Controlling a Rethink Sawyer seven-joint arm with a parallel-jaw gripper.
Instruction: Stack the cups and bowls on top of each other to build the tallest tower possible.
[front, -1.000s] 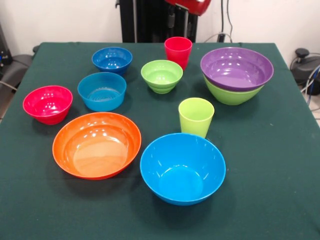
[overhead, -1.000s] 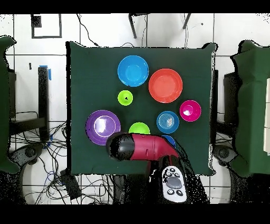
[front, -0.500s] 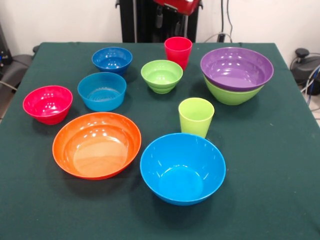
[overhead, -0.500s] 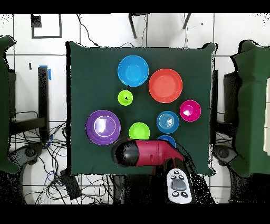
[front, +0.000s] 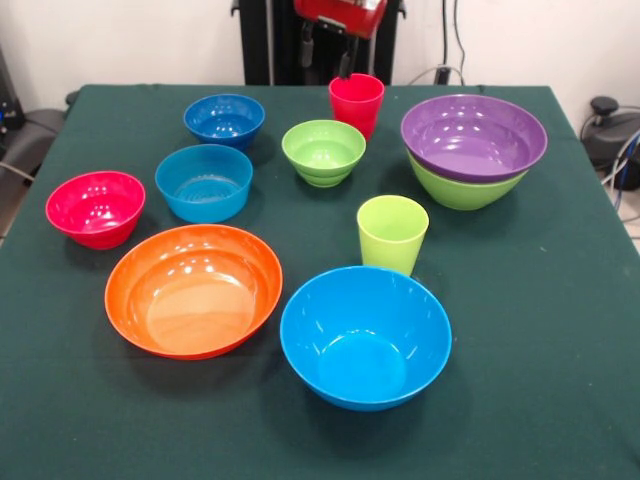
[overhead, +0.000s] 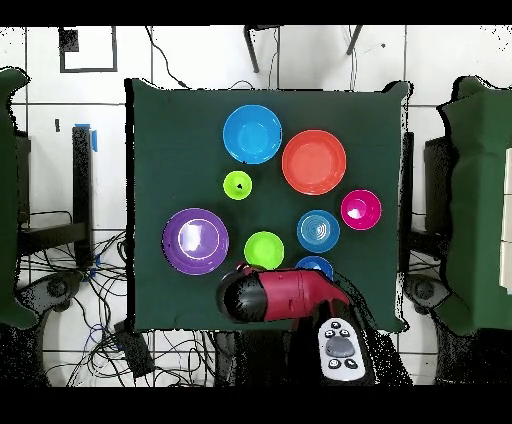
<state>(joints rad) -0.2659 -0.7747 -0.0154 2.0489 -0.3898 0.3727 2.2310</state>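
Observation:
My gripper (front: 326, 56) hangs at the top of the front view, open, with dark fingertips (front: 307, 50) just above and behind the red cup (front: 356, 102). The lime green cup (front: 392, 232) stands mid-table. The purple bowl (front: 474, 135) sits nested in the large lime green bowl (front: 460, 191) at the right, forming the tower. Loose bowls are small lime green (front: 323, 151), dark blue (front: 224, 118), small light blue (front: 204, 181), pink-red (front: 96, 207), orange (front: 193, 288) and large light blue (front: 365, 335). In the overhead view the red arm (overhead: 280, 295) hides the red cup.
The green table (front: 560, 330) has bare cloth along its right side and front edge. In the overhead view the arm partly covers the dark blue bowl (overhead: 316, 264). Cables and dark furniture lie beyond the table's far corners.
The arm has swung left in the front view and come lower, so the gripper's fingers now show above the red cup. No cup or bowl has moved.

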